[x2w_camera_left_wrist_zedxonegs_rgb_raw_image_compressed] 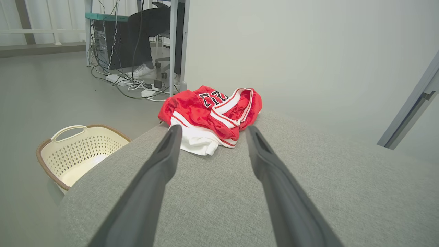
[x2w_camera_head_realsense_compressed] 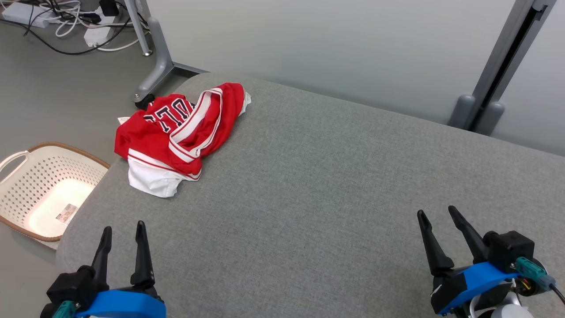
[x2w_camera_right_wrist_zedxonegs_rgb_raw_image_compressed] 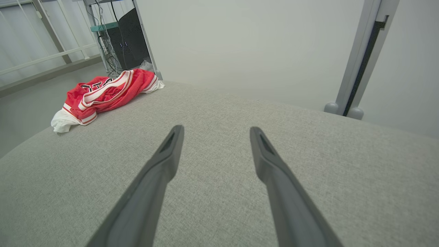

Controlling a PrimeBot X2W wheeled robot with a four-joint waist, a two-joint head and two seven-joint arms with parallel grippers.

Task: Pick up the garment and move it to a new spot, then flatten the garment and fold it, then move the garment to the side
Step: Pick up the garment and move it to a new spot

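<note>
The garment [x2w_camera_head_realsense_compressed: 176,132] is a red and white jersey with dark lettering, crumpled in a heap at the far left corner of the grey padded table [x2w_camera_head_realsense_compressed: 335,185]. Part of it hangs over the table's left edge. My left gripper [x2w_camera_head_realsense_compressed: 123,229] stands open near the front left, well short of the garment [x2w_camera_left_wrist_zedxonegs_rgb_raw_image_compressed: 209,116], with nothing between its fingers. At the front right my right gripper [x2w_camera_head_realsense_compressed: 437,214] is open and empty too, far from the garment [x2w_camera_right_wrist_zedxonegs_rgb_raw_image_compressed: 103,92]. In the right wrist view the right gripper [x2w_camera_right_wrist_zedxonegs_rgb_raw_image_compressed: 214,132] points across bare grey fabric.
A cream perforated basket [x2w_camera_head_realsense_compressed: 39,190] sits on the floor left of the table [x2w_camera_left_wrist_zedxonegs_rgb_raw_image_compressed: 79,151]. Cables and power strips [x2w_camera_head_realsense_compressed: 88,22] lie on the floor beyond. A grey partition with metal feet [x2w_camera_head_realsense_compressed: 481,110] stands behind the table. A seated person's legs and shoe [x2w_camera_left_wrist_zedxonegs_rgb_raw_image_compressed: 144,70] are at a desk.
</note>
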